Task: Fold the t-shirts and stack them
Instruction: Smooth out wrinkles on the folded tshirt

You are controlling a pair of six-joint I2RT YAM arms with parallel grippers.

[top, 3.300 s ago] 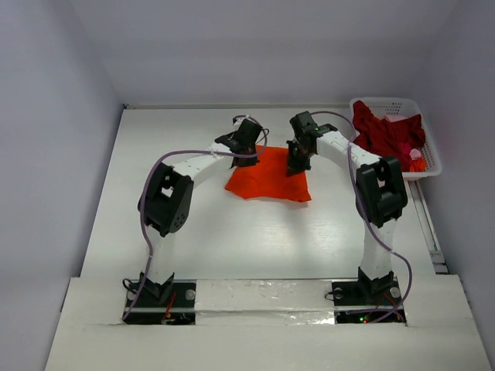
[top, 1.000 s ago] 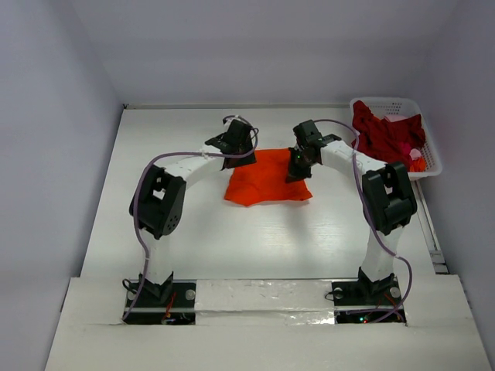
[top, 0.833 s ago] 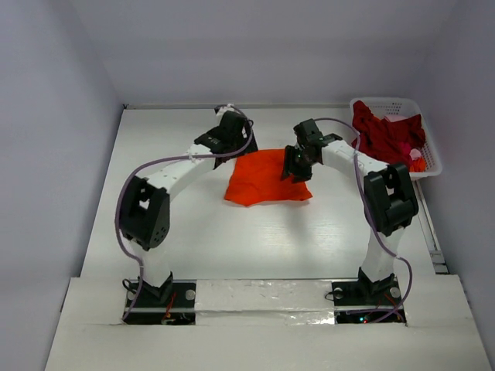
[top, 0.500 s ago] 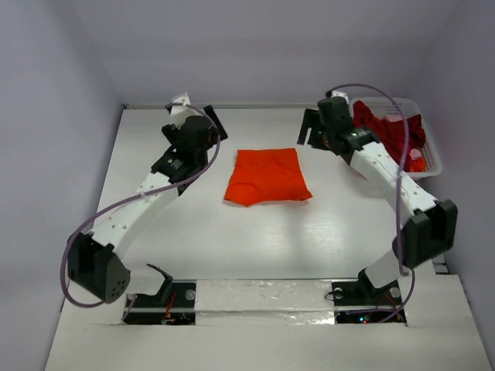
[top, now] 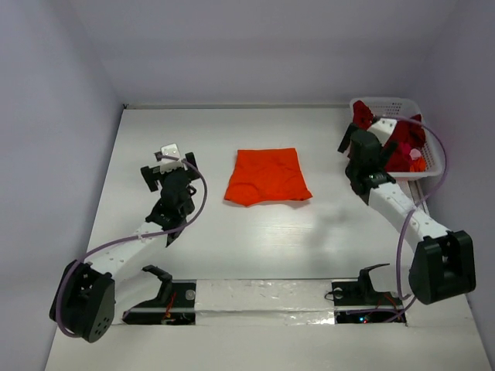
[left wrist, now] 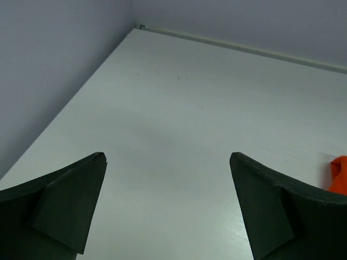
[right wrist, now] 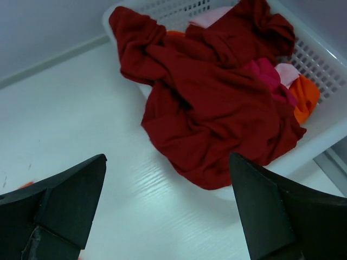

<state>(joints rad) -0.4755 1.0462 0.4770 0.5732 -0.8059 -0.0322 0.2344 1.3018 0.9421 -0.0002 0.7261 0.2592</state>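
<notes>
The orange t-shirt [top: 267, 175] lies folded into a flat square at mid-table, with nothing touching it; its corner [left wrist: 340, 176] shows at the right edge of the left wrist view. The crimson t-shirt [right wrist: 217, 103] is crumpled in the white basket [right wrist: 325, 130] and drapes over its rim. My left gripper [top: 168, 165] hovers well left of the orange t-shirt, open [left wrist: 167, 157] and empty over bare table. My right gripper [top: 357, 137] is open [right wrist: 167, 156] and empty, just short of the crimson cloth [top: 408, 133].
The basket [top: 430, 151] stands at the table's far right corner and also holds orange cloth [right wrist: 306, 100] and pink cloth [right wrist: 214, 16]. Walls close the table at the back and left. Both arm bases sit at the near edge.
Both grippers let go of the orange t-shirt and opened. The left arm swung back to the left; the right arm swung right to the basket. The shirt stays folded.
</notes>
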